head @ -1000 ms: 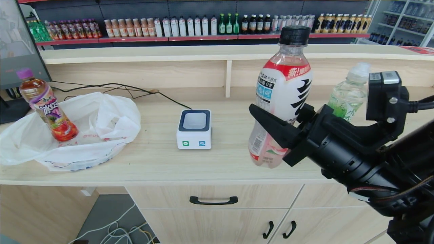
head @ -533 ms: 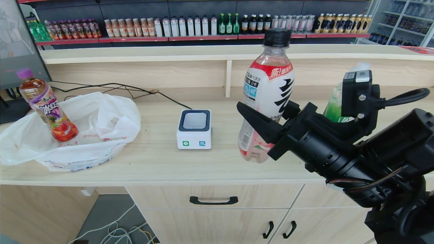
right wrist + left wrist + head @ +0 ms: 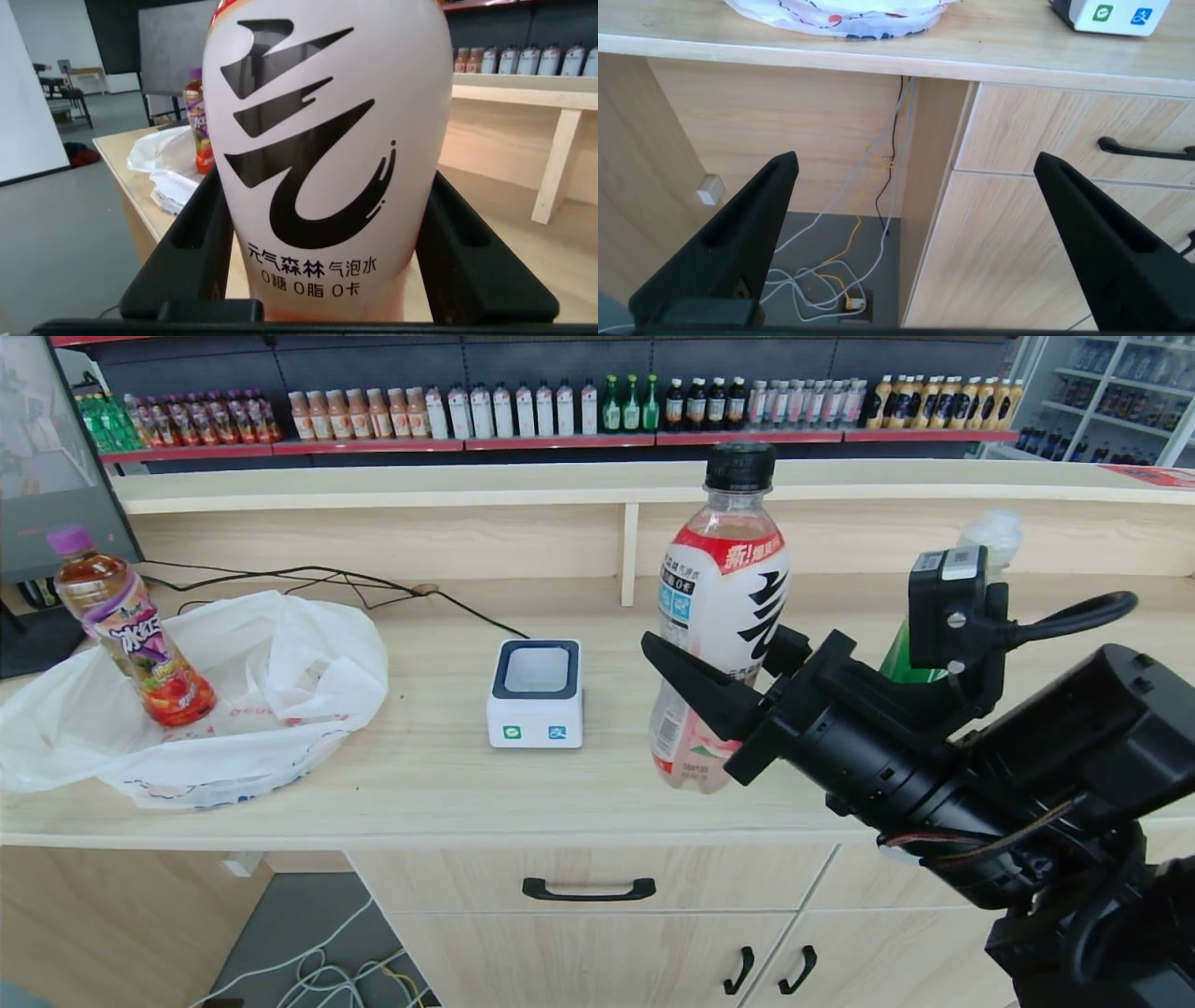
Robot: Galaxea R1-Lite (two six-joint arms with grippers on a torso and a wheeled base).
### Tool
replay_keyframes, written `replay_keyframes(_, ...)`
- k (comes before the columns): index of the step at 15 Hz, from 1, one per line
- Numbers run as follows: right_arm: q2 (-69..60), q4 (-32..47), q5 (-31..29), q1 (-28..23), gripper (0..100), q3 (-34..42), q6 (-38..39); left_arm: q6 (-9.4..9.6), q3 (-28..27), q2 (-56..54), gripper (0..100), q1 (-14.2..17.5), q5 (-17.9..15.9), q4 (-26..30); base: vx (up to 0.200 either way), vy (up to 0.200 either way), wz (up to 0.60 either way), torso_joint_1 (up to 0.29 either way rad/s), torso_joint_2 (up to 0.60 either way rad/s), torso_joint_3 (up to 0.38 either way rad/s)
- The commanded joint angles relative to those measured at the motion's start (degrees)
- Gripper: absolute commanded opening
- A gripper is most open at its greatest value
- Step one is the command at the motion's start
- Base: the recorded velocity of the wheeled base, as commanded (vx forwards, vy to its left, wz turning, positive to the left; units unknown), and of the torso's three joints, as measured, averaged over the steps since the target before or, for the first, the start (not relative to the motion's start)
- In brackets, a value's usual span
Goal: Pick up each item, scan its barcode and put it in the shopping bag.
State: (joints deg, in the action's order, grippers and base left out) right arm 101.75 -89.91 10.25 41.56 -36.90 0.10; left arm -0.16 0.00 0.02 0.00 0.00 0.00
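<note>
My right gripper [image 3: 738, 686] is shut on a pink-and-white drink bottle [image 3: 715, 616] with a black cap, held upright above the counter to the right of the white barcode scanner [image 3: 535, 693]. The same bottle [image 3: 322, 159] sits between the black fingers [image 3: 467, 247] in the right wrist view. A white shopping bag [image 3: 201, 700] lies open at the counter's left, with a purple-capped tea bottle [image 3: 121, 627] standing in it. A green-labelled clear bottle [image 3: 980, 546] stands behind my right arm. My left gripper [image 3: 915, 238] is open, below the counter edge in front of the cabinet.
The wooden counter [image 3: 420, 784] has a raised back ledge [image 3: 467, 485] and a black cable [image 3: 308, 574] running to the scanner. A dark screen [image 3: 47, 457] stands at the far left. Drawers and cabinet doors [image 3: 588, 915] are below. Shelves of drinks [image 3: 560, 406] line the back wall.
My right arm has carried the pink-and-white bottle leftwards towards the scanner, and slightly lower. The bag, tea bottle and scanner have not moved.
</note>
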Motion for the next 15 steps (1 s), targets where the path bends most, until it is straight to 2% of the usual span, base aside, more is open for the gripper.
replay_keyframes(1,0.1,-0.1,0.0,0.0,0,0.2,0.0,-0.02,0.0,0.0,100,0.0,0.0,0.0,0.000,0.200,0.00,-0.012,0.00,0.002)
replay_keyframes(15,1.1,-0.1,-1.3,0.6,0,-0.1,0.0,-0.11,0.0,0.0,100,0.0,0.0,0.0,0.000,0.200,0.00,0.003,0.00,0.003)
